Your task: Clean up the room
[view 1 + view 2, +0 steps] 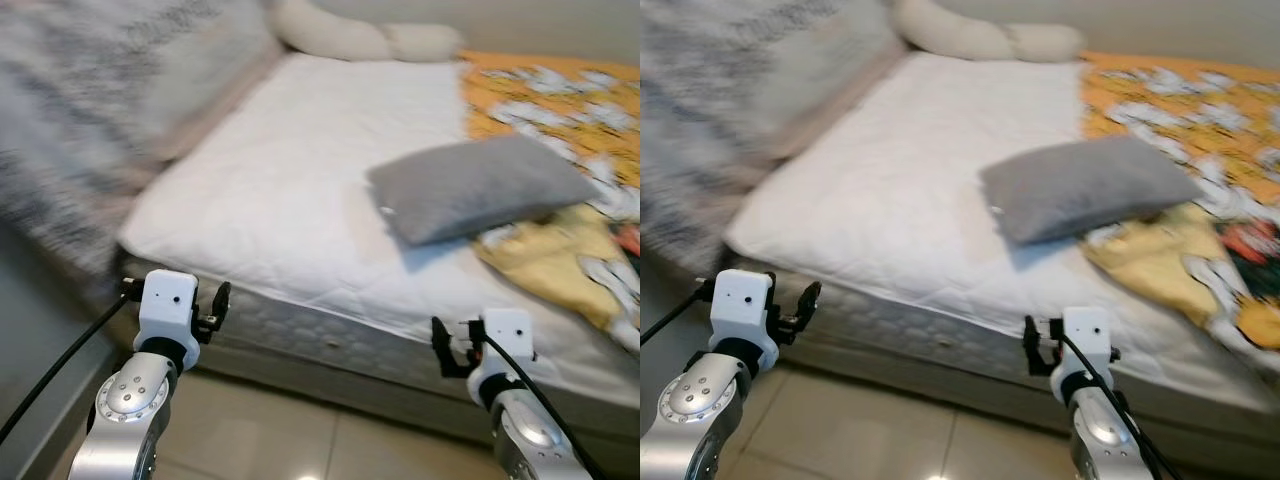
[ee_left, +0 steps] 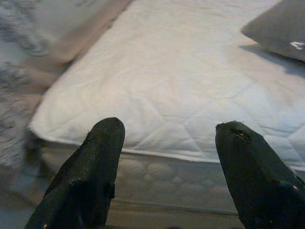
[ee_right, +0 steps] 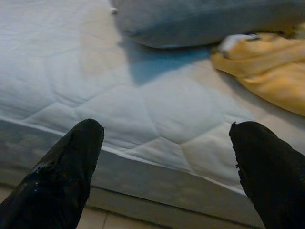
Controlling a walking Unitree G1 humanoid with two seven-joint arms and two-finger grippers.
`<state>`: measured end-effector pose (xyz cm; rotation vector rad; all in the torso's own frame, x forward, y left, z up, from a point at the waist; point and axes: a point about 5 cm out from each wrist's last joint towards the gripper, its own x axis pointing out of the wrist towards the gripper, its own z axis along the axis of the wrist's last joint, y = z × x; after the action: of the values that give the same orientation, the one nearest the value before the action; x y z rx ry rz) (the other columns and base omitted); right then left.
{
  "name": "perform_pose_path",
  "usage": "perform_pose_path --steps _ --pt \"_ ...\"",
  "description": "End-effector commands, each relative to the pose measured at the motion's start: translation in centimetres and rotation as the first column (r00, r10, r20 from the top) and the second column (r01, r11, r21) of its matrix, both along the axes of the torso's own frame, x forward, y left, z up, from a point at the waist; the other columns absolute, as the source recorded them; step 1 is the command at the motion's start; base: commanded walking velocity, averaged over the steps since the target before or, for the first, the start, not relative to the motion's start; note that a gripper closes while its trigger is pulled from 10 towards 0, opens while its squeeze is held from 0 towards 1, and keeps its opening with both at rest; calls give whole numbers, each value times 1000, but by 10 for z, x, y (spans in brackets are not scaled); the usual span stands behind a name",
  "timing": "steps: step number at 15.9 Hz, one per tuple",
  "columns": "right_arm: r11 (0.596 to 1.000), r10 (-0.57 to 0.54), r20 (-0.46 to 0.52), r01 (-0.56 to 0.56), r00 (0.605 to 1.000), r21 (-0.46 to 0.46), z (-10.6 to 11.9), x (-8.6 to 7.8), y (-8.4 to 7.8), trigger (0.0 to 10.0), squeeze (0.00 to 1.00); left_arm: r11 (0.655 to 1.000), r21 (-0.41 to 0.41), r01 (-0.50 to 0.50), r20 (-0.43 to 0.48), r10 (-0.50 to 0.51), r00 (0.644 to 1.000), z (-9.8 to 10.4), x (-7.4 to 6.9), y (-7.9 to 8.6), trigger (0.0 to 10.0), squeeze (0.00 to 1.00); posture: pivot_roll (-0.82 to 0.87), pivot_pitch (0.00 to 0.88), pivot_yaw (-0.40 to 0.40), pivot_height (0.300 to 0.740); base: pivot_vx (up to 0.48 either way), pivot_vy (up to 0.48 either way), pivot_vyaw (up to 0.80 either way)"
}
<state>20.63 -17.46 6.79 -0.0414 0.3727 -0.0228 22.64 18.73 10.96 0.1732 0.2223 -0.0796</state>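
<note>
A bed with a white quilted mattress (image 1: 290,190) lies before me. A grey pillow (image 1: 480,185) rests on it toward the right, partly over a crumpled yellow-orange patterned blanket (image 1: 560,250). A long cream bolster (image 1: 360,38) lies at the head. My left gripper (image 2: 167,138) is held low at the mattress's near edge, open and empty. My right gripper (image 3: 167,138) hovers at the same edge just short of the grey pillow (image 3: 205,21) and the blanket (image 3: 267,76), open with nothing between its fingers.
A grey-and-white fuzzy blanket (image 1: 80,110) is draped along the bed's left side. Beige tiled floor (image 1: 300,440) runs in front of the bed. A wall (image 1: 560,20) stands behind the head of the bed.
</note>
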Motion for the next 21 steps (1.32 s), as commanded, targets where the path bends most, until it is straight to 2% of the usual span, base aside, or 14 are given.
perform_pose_path --steps 1,3,5,8,12,17,21 --pt "1000 14 22 -14 1000 5 4 6 4 10000 0 1000 -3 -3 -10 3 1000 -2 1 3 10000 0 -10 0 9 740 0 0 -425" --pt "1000 27 39 -28 999 2 6 9 4 10000 0 1000 -6 1 -8 -2 1000 -2 3 4 10000 0 -8 0 7 740 0 0 0" --pt "994 105 85 -106 991 8 16 18 9 10000 0 1000 -3 -8 3 8 1000 0 6 6 10000 0 -3 0 0 740 0 0 0" --pt "991 133 108 -134 985 8 22 22 11 10000 0 1000 -8 -14 7 14 1000 1 8 7 10000 0 -12 0 2 740 296 0 0" --pt "991 136 92 -136 986 -3 20 22 10 10000 0 1000 -8 -10 9 10 1000 1 10 6 10000 0 -8 0 -1 740 307 0 0" --pt "994 112 90 -111 990 -20 19 27 6 10000 0 1000 1 6 9 -6 1000 2 14 5 10000 0 -18 0 11 740 307 0 -753" --pt "996 93 102 -91 990 -23 19 31 6 10000 0 1000 6 18 12 -18 1000 2 16 4 10000 0 -11 0 8 740 307 0 0"
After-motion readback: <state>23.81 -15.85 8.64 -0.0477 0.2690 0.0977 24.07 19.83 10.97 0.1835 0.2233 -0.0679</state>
